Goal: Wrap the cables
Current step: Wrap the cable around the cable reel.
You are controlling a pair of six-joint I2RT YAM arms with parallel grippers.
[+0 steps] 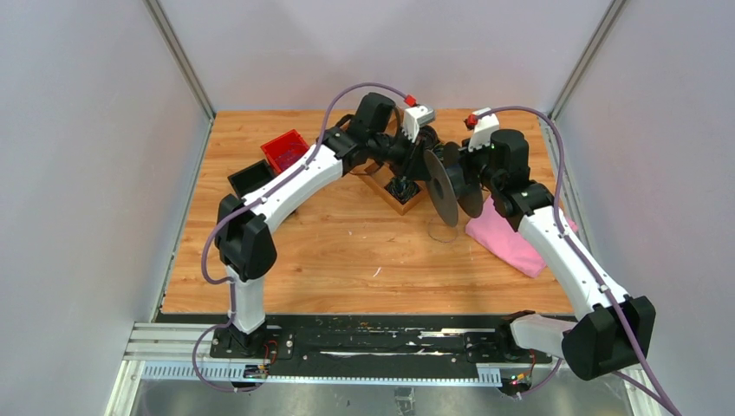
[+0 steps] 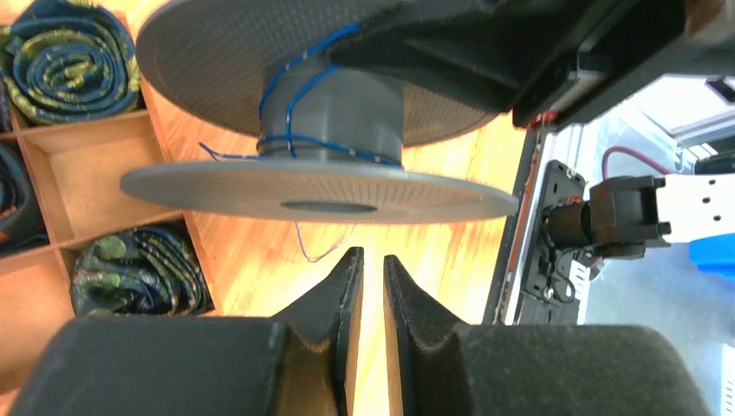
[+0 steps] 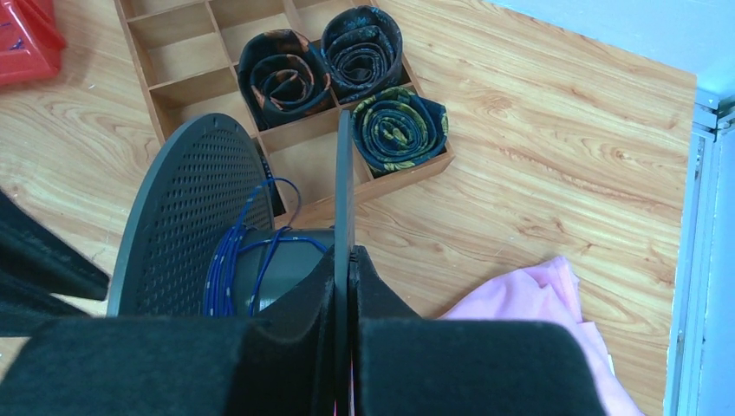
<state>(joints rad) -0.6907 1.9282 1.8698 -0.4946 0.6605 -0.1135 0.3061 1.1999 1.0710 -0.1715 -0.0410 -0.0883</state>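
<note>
While the right gripper (image 3: 345,256) is clamped edge-on over one thin flange of the dark grey spool (image 3: 173,217), your left gripper (image 2: 368,260) sits just beside the opposite flange. Its jaws are parted by a narrow gap, with nothing between them. The spool appears raised above the table (image 1: 347,260), flanges standing on edge, over a wooden tray (image 3: 173,65) of rolled ties.

A thin blue cable (image 2: 295,95) lies in a few loose, uneven turns around the spool's hub, between the two flanges. The turns circle the hub, whose axis runs roughly level, from one gripper toward the other. One loose end escapes past the near flange and dangles toward your left fingers, curling as it hangs.

Expect the cable to handle like string: very light, limp, with no stiffness to push against, and likely slippery in the pads. Slack turns could slide off the hub. Take hold on the dangling end, close to the flange, pinching squarely across it, and keep gentle tension; avoid grabbing the wound turns.
</note>
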